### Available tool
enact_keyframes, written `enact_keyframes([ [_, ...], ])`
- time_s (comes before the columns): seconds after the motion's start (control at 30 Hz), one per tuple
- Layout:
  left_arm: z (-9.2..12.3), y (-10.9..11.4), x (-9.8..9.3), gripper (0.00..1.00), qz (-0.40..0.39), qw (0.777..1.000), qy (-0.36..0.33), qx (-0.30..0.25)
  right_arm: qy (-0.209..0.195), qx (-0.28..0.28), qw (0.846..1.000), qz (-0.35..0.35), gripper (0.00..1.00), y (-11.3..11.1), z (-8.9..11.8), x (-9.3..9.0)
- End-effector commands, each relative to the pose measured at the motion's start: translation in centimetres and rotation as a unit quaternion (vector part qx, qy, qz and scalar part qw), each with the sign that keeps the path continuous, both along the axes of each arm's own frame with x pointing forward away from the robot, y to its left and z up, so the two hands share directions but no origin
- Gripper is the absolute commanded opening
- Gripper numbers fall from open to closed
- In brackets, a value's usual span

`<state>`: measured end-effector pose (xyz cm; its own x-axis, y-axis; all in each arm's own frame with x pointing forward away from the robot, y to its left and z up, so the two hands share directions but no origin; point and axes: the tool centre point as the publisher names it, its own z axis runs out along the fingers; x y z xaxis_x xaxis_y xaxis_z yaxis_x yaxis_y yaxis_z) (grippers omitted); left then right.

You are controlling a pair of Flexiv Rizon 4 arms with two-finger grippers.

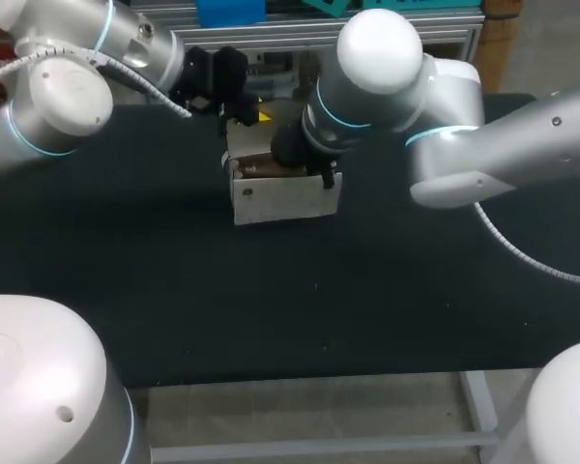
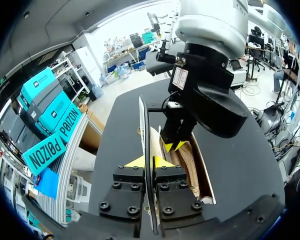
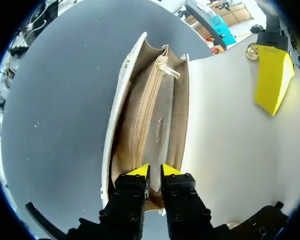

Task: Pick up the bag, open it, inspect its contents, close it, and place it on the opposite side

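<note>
In the head view the white bag (image 1: 280, 201) stands on the black table (image 1: 126, 290) at about 12 o'clock from the table's middle, near the far edge, with its mouth open upward. Its flap (image 1: 251, 140) is lifted at the bag's 11 o'clock, where the left gripper (image 1: 256, 118) has it, the arm coming in from 10 o'clock. The right gripper (image 1: 314, 172) comes in from 3 o'clock and points down into the bag's mouth at its 1 o'clock corner. In the left wrist view the flap (image 2: 144, 125) shows edge-on and runs straight between the left gripper's (image 2: 149, 162) two yellow fingertips (image 2: 135, 162), which press on it from both sides. Just beside and ahead, the right gripper (image 2: 174, 146) is down in the brown lining (image 2: 187, 160). In the right wrist view the right gripper (image 3: 155, 172) sits in the near end of the open bag (image 3: 121, 100), over a beige inner pocket with a zip (image 3: 145, 115); whether it pinches the lining cannot be told. The white flap (image 3: 225, 140) lies open beside it, with one yellow fingertip (image 3: 272, 75) of the other arm against it near a round stud (image 3: 251, 50)
</note>
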<state>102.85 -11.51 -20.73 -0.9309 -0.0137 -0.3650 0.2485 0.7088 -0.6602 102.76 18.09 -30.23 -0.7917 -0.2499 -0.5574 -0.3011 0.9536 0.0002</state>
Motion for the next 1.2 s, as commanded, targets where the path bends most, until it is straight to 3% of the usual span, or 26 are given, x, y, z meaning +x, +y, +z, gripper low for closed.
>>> enact_keyframes([
  [0.03, 0.3, -0.1, -0.5, 0.00, 0.003, 1.000, -0.003, 0.002, -0.033, 0.006, 0.999, -0.005, 0.00, -0.6, 1.5, -1.4],
  [0.3, 0.5, -0.3, -1.0, 0.00, 0.006, 1.000, -0.002, 0.007, -0.079, 0.018, 0.997, -0.007, 0.00, -0.7, 4.0, -2.4],
  [0.77, 0.8, -0.4, -2.1, 0.00, -0.038, 0.993, 0.113, -0.015, -0.146, 0.024, 0.989, -0.011, 0.00, -1.6, 8.7, -6.0],
  [1.03, -3.3, -1.0, -0.6, 0.00, -0.047, 0.978, 0.203, -0.022, -0.153, 0.024, 0.988, -0.006, 0.00, -1.7, 8.7, -8.0],
  [1.2, -5.3, -1.4, 1.0, 0.00, -0.037, 0.975, 0.218, -0.017, -0.151, 0.024, 0.988, -0.004, 0.00, -1.7, 8.3, -8.7],
])
